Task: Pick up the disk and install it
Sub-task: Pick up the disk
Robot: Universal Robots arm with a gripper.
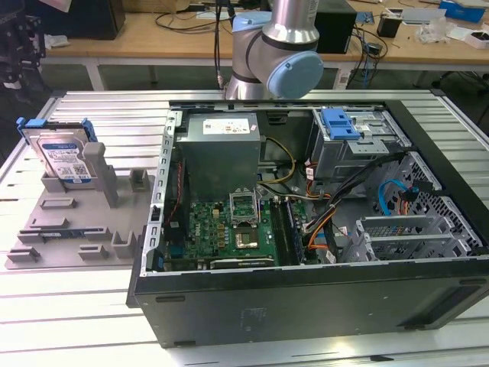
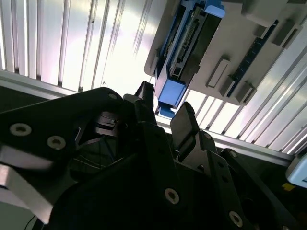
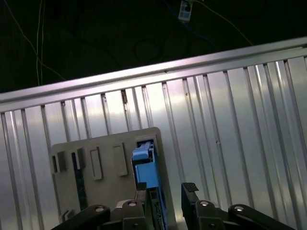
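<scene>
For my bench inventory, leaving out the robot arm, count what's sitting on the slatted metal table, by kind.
disk: 1
grey holder tray: 1
open computer case: 1
memory stick: 1
Total: 4

The exterior view looks down aslant over the grey holder and counter. Both wrist views look down past the tool onto that holder.
</scene>
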